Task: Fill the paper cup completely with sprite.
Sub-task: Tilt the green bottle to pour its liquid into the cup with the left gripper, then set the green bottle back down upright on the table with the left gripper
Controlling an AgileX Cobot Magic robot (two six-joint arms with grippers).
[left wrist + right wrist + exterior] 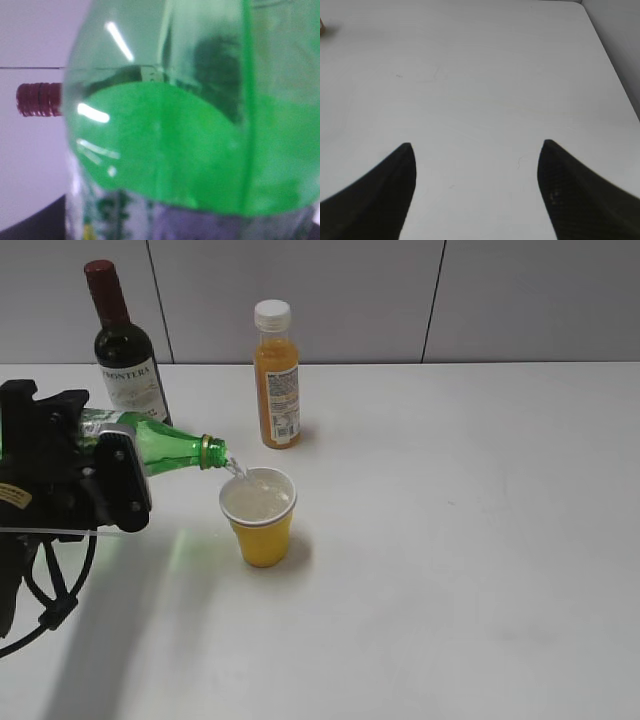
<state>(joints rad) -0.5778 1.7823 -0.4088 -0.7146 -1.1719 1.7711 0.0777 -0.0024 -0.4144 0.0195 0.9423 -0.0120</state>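
While left fingers (110, 480) hide its label, sprite (175, 451) tilted, paper cup (259, 517) foamy.

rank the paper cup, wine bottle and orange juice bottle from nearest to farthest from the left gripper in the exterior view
Measured from the left gripper, which holds the sprite bottle:
1. Wine bottle, just behind it at the table's back left.
2. Paper cup, to its right, under the bottle's mouth.
3. Orange juice bottle, farther right and back.
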